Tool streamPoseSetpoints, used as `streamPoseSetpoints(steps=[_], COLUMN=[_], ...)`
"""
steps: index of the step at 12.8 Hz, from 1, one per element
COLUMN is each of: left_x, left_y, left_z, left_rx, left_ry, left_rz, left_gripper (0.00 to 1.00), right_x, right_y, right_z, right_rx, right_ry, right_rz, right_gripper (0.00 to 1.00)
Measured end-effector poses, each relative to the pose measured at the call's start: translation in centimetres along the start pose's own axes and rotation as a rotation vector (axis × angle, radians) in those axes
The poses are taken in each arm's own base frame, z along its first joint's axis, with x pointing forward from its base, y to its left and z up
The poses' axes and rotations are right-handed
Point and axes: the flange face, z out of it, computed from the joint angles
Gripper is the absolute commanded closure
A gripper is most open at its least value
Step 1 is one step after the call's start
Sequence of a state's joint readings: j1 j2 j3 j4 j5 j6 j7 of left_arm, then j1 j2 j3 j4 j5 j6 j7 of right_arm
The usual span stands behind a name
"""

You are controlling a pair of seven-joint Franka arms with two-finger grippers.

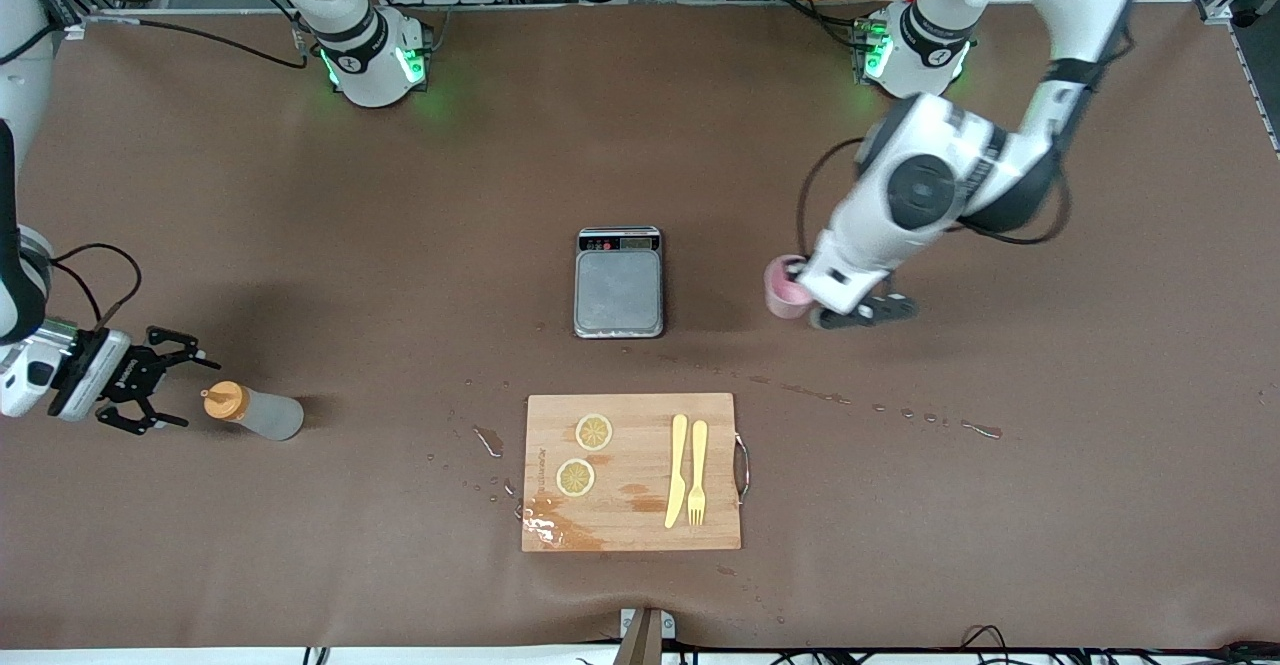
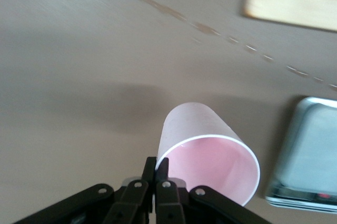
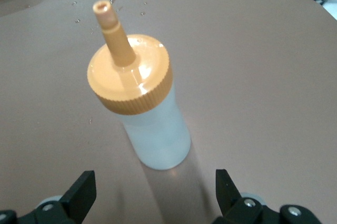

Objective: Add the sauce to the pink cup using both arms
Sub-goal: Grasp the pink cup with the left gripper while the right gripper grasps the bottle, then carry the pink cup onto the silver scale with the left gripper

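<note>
Front camera: high, facing both arm bases at 12 o'clock, whole table point(image 1: 300, 565) in frame. Left wrist camera: close, looking down on pink cup point(image 2: 210, 153); scale point(image 2: 308, 155) shared with front. Right wrist camera: close above sauce bottle point(image 3: 142, 103).

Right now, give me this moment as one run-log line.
left gripper: shut on pink cup rim, beside scale | right gripper: jaws open, beside sauce bottle, not gripping | sauce: not yet added
</note>
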State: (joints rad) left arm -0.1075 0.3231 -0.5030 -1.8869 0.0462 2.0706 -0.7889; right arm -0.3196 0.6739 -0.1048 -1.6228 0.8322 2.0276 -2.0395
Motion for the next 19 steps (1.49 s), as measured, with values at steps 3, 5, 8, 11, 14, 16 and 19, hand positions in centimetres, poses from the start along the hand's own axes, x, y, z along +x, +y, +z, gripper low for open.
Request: streamPoseSetpoints(steps=[3,5,8,11,14,16,19], left_x=[-4.5,-5.8,-5.5,-5.4,-5.7,-5.6,-5.3], left_y=[8.9,13.0,16.4,18.1,18.7,19.0,19.2], left_z=[0.8,2.2,4.0,5.3,6.7,7.3,7.6], left_rx=[-0.033,-0.038,-0.056,-0.061,-0.042,-0.049,-0.07], left_ry=[-0.013,-0.012,-0.022,-0.037,-0.021,-0.013,-0.007], left_rz=[-0.078,-0.114,-0.169,-0.209,-0.241,-0.257,-0.282], left_gripper=[1.0,1.0,1.0,1.0,1.0,1.0,1.0], right_x=[-0.9,-0.7,-1.2,-0.6,1.3,1.7,1.5], right_y=[0.0,0.1,0.0,-0.2,-0.4,-0.5,-0.5], right_z=[1.8,2.2,3.7,4.9,6.4,6.8,6.7], right_rx=[-0.001,-0.017,-0.021,-0.007,0.016,0.023,0.02], right_ry=[0.045,0.079,0.114,0.124,0.124,0.124,0.122], right_rz=[-0.043,-0.079,-0.109,-0.124,-0.15,-0.156,-0.153], right_gripper=[0.0,0.0,0.0,0.0,0.0,0.47,1.0])
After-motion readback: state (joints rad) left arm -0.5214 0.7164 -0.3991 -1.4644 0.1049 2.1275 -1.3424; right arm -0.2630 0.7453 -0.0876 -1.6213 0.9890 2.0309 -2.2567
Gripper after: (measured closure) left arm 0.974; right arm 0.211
